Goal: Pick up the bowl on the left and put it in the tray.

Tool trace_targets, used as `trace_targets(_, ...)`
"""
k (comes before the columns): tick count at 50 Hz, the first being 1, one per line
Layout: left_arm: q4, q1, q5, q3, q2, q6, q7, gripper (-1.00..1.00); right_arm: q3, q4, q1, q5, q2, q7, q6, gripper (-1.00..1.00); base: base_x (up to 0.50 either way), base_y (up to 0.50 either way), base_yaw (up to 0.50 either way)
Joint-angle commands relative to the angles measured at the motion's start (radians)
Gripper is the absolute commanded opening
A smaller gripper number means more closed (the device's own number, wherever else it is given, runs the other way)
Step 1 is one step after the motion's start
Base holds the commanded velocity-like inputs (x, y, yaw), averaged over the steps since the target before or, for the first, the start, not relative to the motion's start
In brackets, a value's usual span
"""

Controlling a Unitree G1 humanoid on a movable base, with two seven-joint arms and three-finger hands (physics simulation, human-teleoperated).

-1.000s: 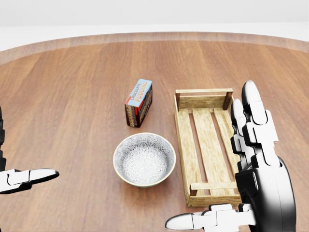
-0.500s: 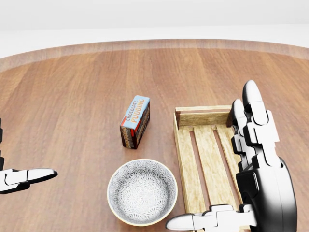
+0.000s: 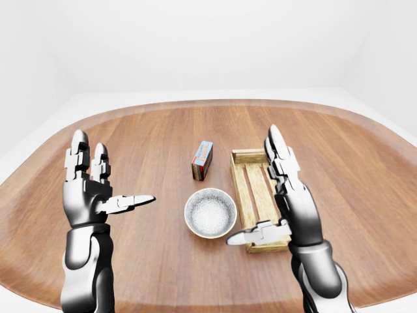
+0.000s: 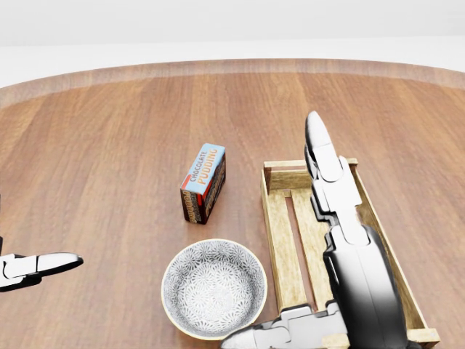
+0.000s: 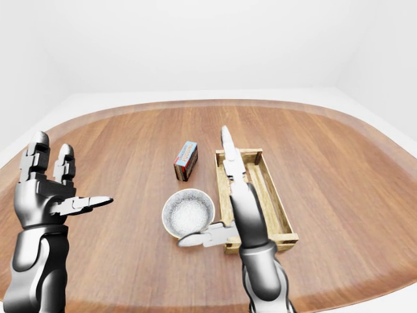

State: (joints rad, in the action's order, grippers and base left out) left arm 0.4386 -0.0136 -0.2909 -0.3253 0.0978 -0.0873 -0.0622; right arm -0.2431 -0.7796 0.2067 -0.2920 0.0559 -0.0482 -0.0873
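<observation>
A white patterned bowl [image 4: 214, 289] stands upright on the wooden table, just left of a slatted wooden tray [image 4: 280, 233]. My right hand [image 3: 255, 188] hovers open over the tray. Its fingers [image 4: 327, 174] point up the view, and its thumb [image 4: 270, 336] reaches left over the bowl's lower right rim. It grips nothing. My left hand [image 3: 112, 173] is raised open, far left of the bowl and apart from it. In the head view only the left hand's thumb [image 4: 40, 265] shows. The tray holds nothing.
A chocolate pudding box [image 4: 204, 182] lies on the table just above the bowl and left of the tray's top end. The round table's rim [image 3: 215, 104] curves across the upper part of the left-eye view.
The camera moved first, sliding the whole picture downward. Since then the scene holds still, and my right hand has swung left from the tray's right side toward the bowl.
</observation>
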Motion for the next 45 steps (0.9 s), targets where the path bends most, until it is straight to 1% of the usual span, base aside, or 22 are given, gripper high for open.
trace_targets(1, -0.001, 0.0, -0.002, -0.003, 0.001, 0.0, -0.001, 1.0, -0.084, 0.05, -0.089, -0.194, 0.006, -0.087, 0.0, 1.0, 0.0, 0.0, 0.0)
trace_targets(6, -0.001, 0.003, 0.0, 0.0, 0.001, 0.0, 0.003, 1.0, -0.09, 0.083, -0.086, -0.233, -0.015, -0.111, 0.0, 1.0, 0.0, 0.0, 0.0)
trace_targets(12, 0.007, 0.0, -0.003, -0.003, 0.001, 0.0, 0.002, 1.0, -0.123, 0.118, -0.083, -0.301, -0.019, -0.126, 0.0, 1.0, 0.0, 0.0, 0.0)
trace_targets(15, 0.009, 0.001, -0.002, -0.002, 0.0, 0.0, 0.005, 1.0, -0.152, 0.147, -0.088, -0.377, -0.012, -0.153, 0.0, 1.0, 0.0, 0.0, 0.0)
trace_targets(25, 0.011, 0.0, -0.004, -0.006, 0.001, 0.0, 0.005, 1.0, -0.162, 0.215, -0.064, -0.437, -0.024, -0.17, 0.0, 1.0, 0.0, 0.0, 0.0)
trace_targets(26, -0.002, 0.005, -0.004, -0.009, 0.003, 0.0, 0.005, 1.0, -0.244, 0.36, -0.034, -0.547, 0.026, -0.185, 0.0, 1.0, 0.0, 0.0, 0.0)
trace_targets(31, -0.001, 0.004, -0.006, -0.01, 0.005, 0.0, 0.006, 1.0, -0.23, 0.377, -0.017, -0.588, 0.006, -0.21, 0.0, 1.0, 0.0, 0.0, 0.0)
trace_targets(37, 0.003, 0.003, -0.004, -0.005, 0.003, 0.0, 0.007, 1.0, -0.229, 0.373, -0.009, -0.61, -0.001, -0.223, 0.0, 1.0, 0.0, 0.0, 0.0)
trace_targets(45, 0.002, 0.004, -0.005, -0.007, 0.003, 0.0, 0.008, 1.0, -0.228, 0.391, 0.001, -0.633, -0.004, -0.216, 0.0, 1.0, 0.0, 0.0, 0.0)
